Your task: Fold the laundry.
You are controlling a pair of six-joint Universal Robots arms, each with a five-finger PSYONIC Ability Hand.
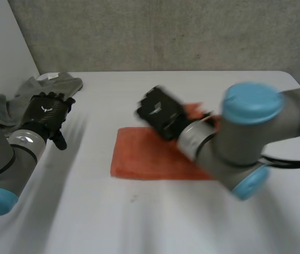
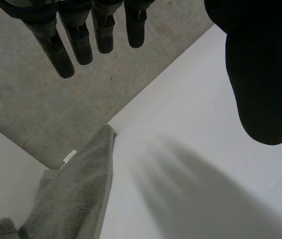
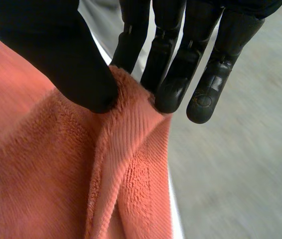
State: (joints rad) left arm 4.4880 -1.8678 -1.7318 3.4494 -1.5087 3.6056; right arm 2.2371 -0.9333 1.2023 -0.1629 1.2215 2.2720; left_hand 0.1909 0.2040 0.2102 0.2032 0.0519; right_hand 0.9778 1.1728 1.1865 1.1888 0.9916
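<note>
An orange towel (image 1: 142,156) lies roughly folded in the middle of the white table (image 1: 139,222). My right hand (image 1: 160,114) is over its far edge, near the middle. In the right wrist view its thumb (image 3: 56,50) and fingers pinch a raised fold of the orange towel (image 3: 56,169) at the edge. My left hand (image 1: 44,114) hovers at the table's left side with straight fingers (image 2: 81,35) and nothing in it. A grey cloth (image 1: 33,90) lies crumpled just beyond it, and the same grey cloth (image 2: 76,194) lies below the fingertips.
The right arm (image 1: 245,137) reaches across the towel's right part and hides it. A grey concrete wall (image 1: 166,32) stands behind the table's far edge. Bare white table (image 2: 206,149) lies under the left hand.
</note>
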